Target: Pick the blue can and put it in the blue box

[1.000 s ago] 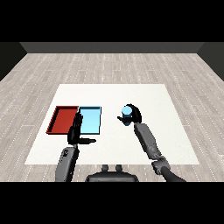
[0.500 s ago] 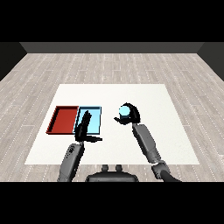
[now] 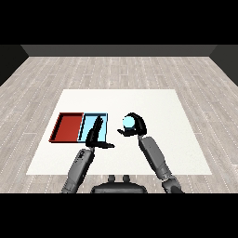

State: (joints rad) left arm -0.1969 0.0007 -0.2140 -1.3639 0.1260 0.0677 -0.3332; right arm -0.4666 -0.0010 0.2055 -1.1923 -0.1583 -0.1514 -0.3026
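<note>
Two grey arms came in from the near edge of the white table point(image 3: 153, 100). The left hand point(image 3: 95, 135) was over the near part of the light blue tray point(image 3: 105, 122). Its fingers point(image 3: 97, 124) were straight and pointed away from the robot, and its thumb point(image 3: 106, 145) stuck out to the right. This hand held nothing.

A bit farther out and to the right was the right hand point(image 3: 134, 126). It was curled round the blue can point(image 3: 128, 122). The black fingers went over the top and far side of the can, and the thumb sat under it on the near side. The can's pale blue face showed between them, on the hand's left side. The can was inside the right hand, not in any tray. It was just to the right of the light blue tray. I could not tell if the can touched the table.

The red tray point(image 3: 68, 126) lay on the far left, touching the light blue tray side by side, well apart from the right hand.
</note>
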